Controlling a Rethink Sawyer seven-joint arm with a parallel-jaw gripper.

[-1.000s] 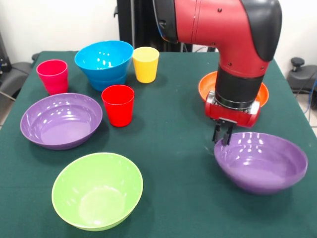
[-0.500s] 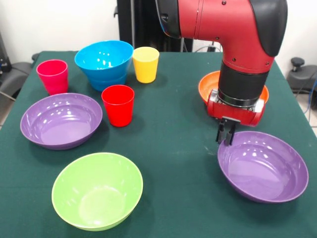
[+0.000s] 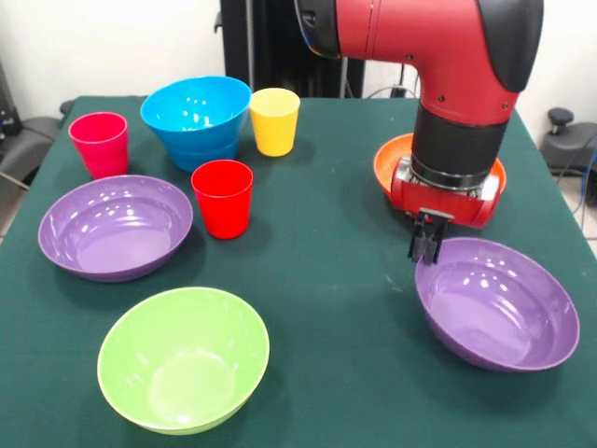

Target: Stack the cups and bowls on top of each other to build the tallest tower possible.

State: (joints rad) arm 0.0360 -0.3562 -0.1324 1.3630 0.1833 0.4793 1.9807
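**Operator A:** On the dark green table cloth [image 3: 326, 280], at roughly 4 o'clock from centre, sits a wide glossy purple plastic bowl [image 3: 496, 303]. Where is the tool relative to it?

**Operator B:** The black two-finger gripper [image 3: 425, 245] of the red and black arm [image 3: 438, 75] hangs at the bowl's 10 o'clock rim. Its fingers stand close together, pinched on that rim, and the bowl looks tilted, its far left edge raised.

**Operator A:** What lies behind the arm?

**Operator B:** A wide glossy orange plastic bowl [image 3: 389, 163], at 2 o'clock on the table, mostly hidden by the wrist. Whether it touches the purple bowl cannot be determined.

**Operator A:** Report the remaining bowls.

**Operator B:** A second wide purple plastic bowl [image 3: 115, 227] rests at 9 o'clock. A lime green round plastic bowl [image 3: 184, 358] rests at 7 o'clock, near the front edge. A deep blue plastic bowl [image 3: 196, 114] stands at 11 o'clock, nested in another blue bowl [image 3: 191, 156] whose rim shows just beneath it.

**Operator A:** And the cups?

**Operator B:** A small tapered pink-magenta plastic cup [image 3: 99, 143] stands upright at the blue pair's 9 o'clock side. A small yellow plastic cup [image 3: 274, 120] stands upright just beside the pair at 3 o'clock. A small red plastic cup [image 3: 223, 198] stands upright in front of the blue pair and to the right of the left purple bowl, near both. All three cups stand separately, none stacked.
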